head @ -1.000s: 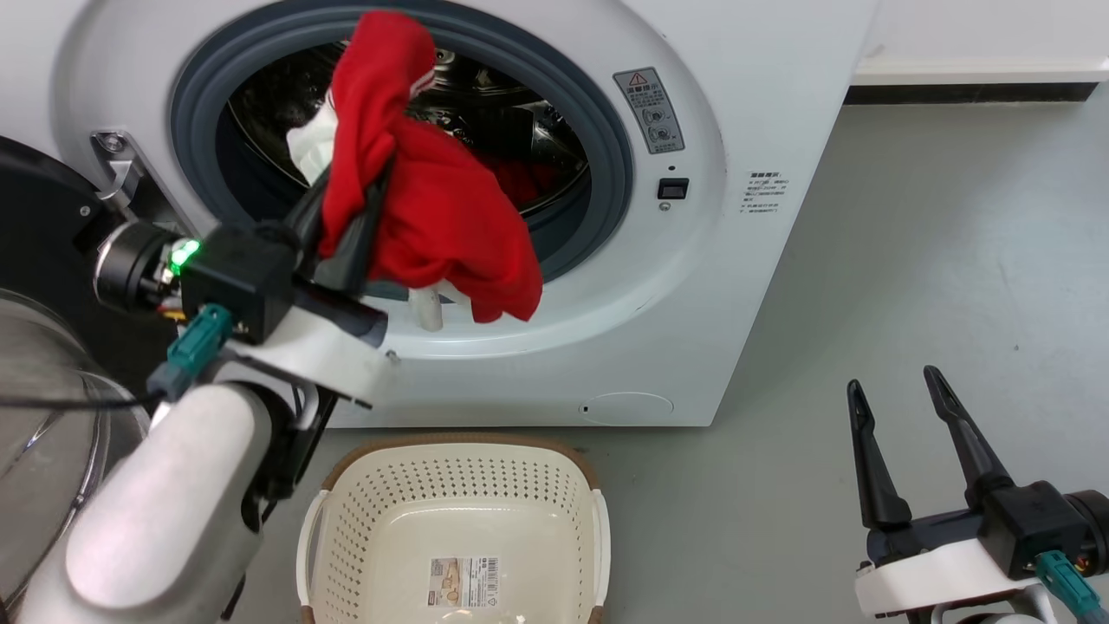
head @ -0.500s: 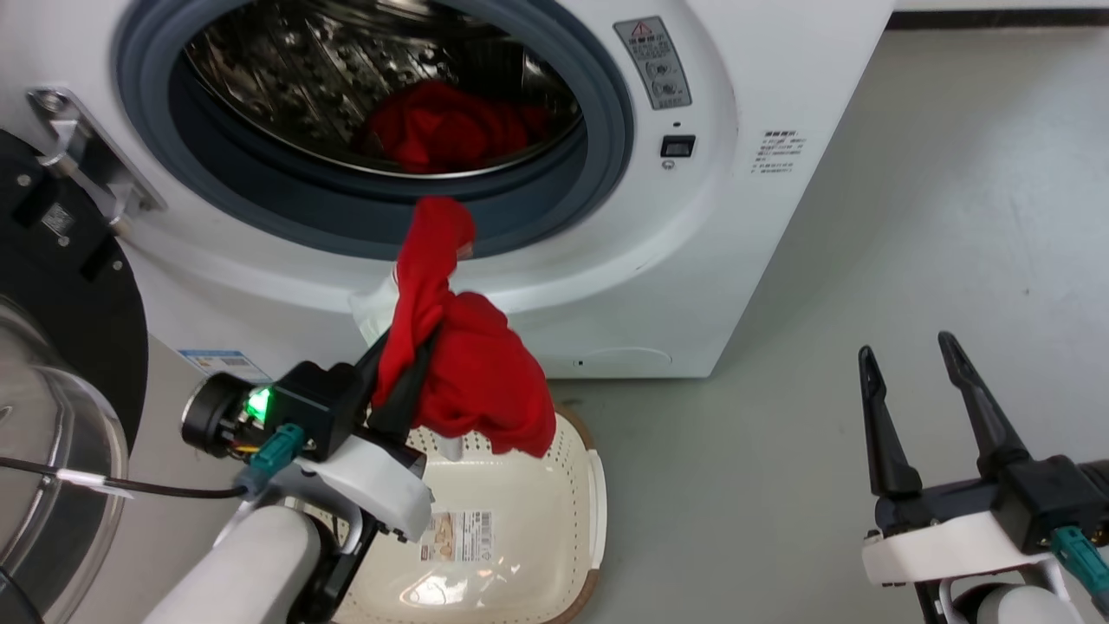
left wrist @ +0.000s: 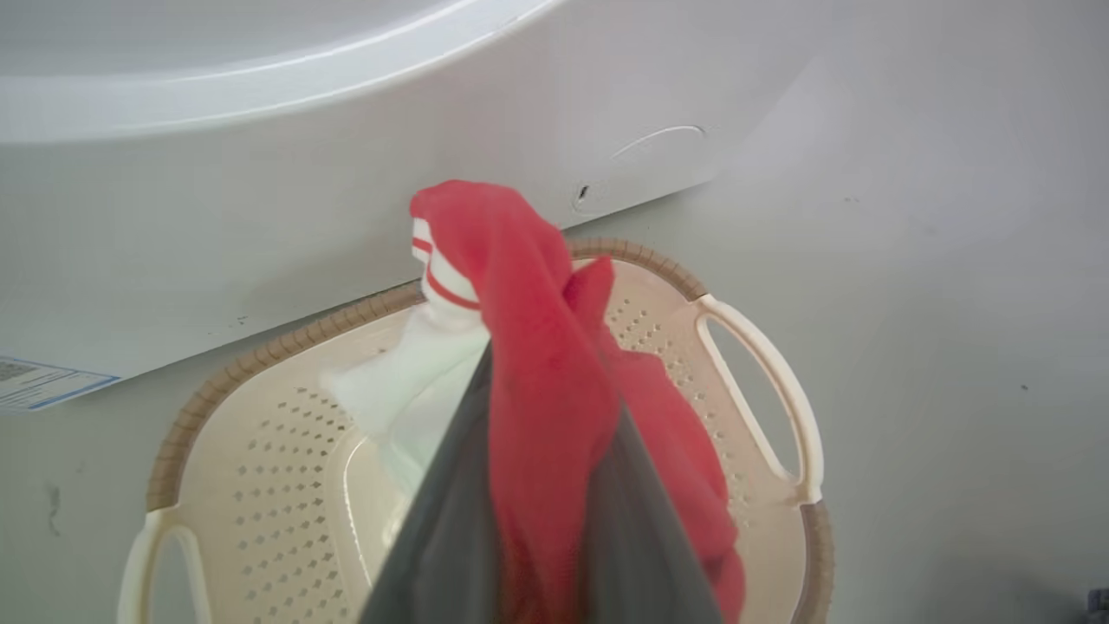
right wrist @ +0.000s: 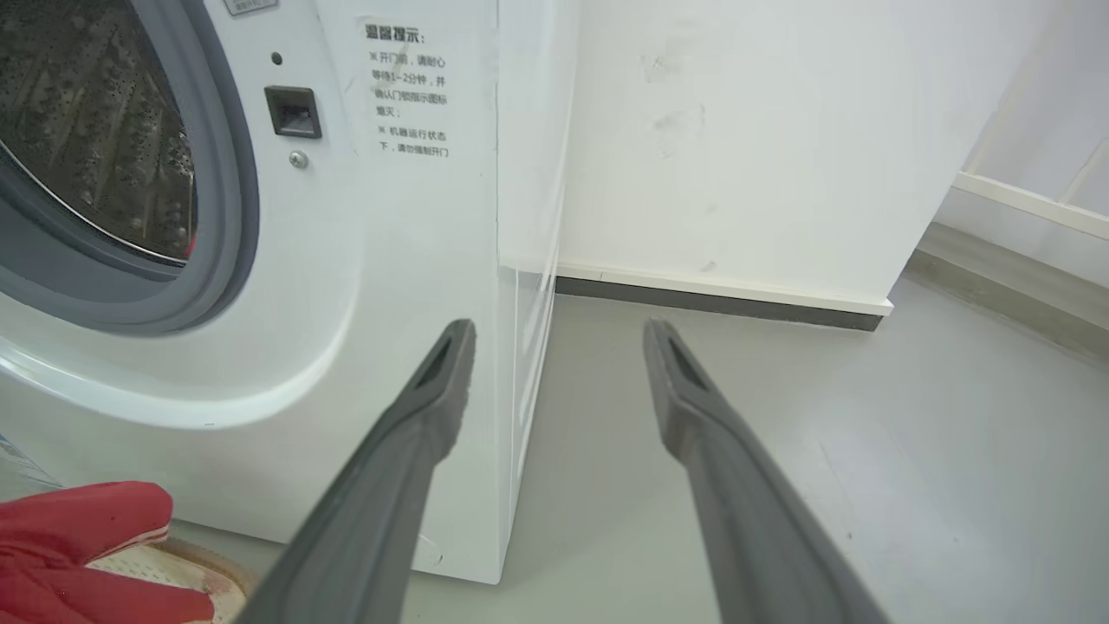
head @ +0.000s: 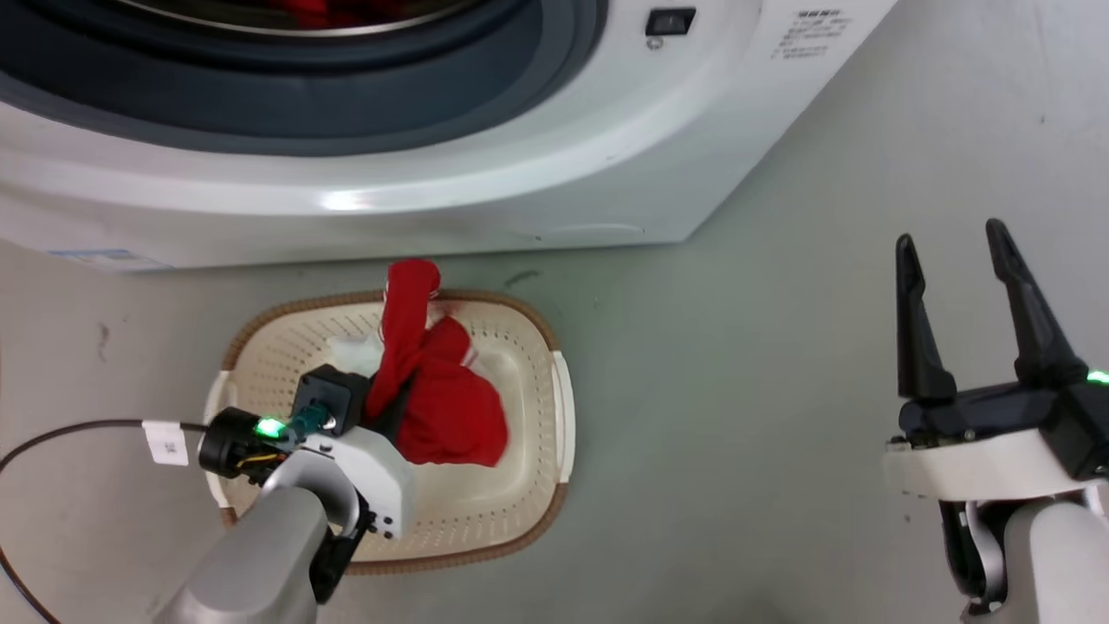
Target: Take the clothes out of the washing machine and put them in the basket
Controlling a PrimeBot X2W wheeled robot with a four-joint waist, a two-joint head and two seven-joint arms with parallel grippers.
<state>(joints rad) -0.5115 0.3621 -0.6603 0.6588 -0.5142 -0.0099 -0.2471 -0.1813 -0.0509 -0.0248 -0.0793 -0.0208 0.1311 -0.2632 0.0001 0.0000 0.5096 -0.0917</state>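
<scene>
My left end effector [head: 397,390] is clamped on a red garment [head: 450,407]. In the left wrist view the cloth is bunched between the two dark fingers [left wrist: 450,520] and drapes over both, with a white panel and a red-striped white cuff hanging on the left side. The garment hangs over the basket [head: 530,373]. Its lower bulk is inside the basket, but I can't tell if it touches the bottom, and its top fold pokes up past the far rim. The basket sits on the grey floor [head: 736,390] just in front of the washing machine [head: 433,191], brown rim close to the machine's base, white handles at either side. A sliver of more red fabric [head: 299,7] shows in the drum at the top edge of the head view. My right end effector [head: 949,234] is spread wide and holds nothing. It hovers over bare floor well to the right of the basket, fingers pointing toward the machine's front right corner. In the right wrist view the grey gasket [right wrist: 230,173] and the perforated drum [right wrist: 87,130] are at left. A green light [head: 269,426] glows on the left wrist, and a black cable with a white tag [head: 165,442] trails off left.
</scene>
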